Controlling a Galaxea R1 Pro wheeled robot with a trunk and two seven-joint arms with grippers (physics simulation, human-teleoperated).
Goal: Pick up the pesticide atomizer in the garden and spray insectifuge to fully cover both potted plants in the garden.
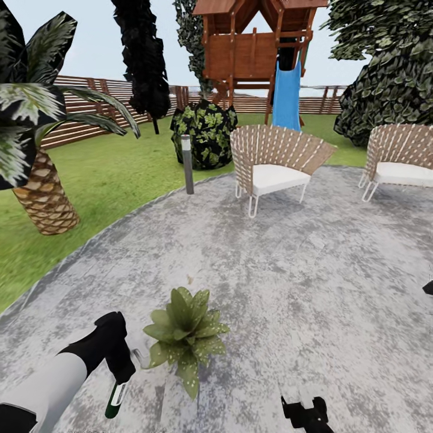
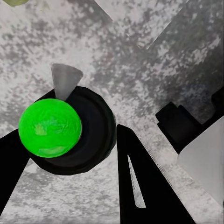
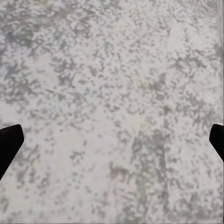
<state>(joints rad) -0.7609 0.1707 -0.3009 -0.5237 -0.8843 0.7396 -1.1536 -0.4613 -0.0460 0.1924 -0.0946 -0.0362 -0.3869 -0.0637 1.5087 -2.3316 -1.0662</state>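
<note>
My left gripper (image 1: 122, 374) is shut on the pesticide atomizer (image 1: 115, 399), a slim dark green bottle with a pale band that hangs down from the fingers. In the left wrist view the atomizer (image 2: 50, 127) shows end-on as a bright green round top in a black collar with a grey nozzle, held between the dark fingers (image 2: 140, 186). A potted plant (image 1: 184, 332), a low rosette of speckled green leaves, stands on the patio just right of that gripper. My right gripper (image 1: 307, 415) hovers low over bare paving, open, its fingertips (image 3: 9, 142) wide apart.
The round grey paved patio (image 1: 300, 270) borders lawn (image 1: 114, 174) on the left. A palm-like plant (image 1: 42, 180), a short lamp post (image 1: 187, 162), a dark bush (image 1: 204, 132), two woven chairs (image 1: 270, 162) (image 1: 400, 159) and a wooden playhouse with blue slide (image 1: 286, 93) stand farther off.
</note>
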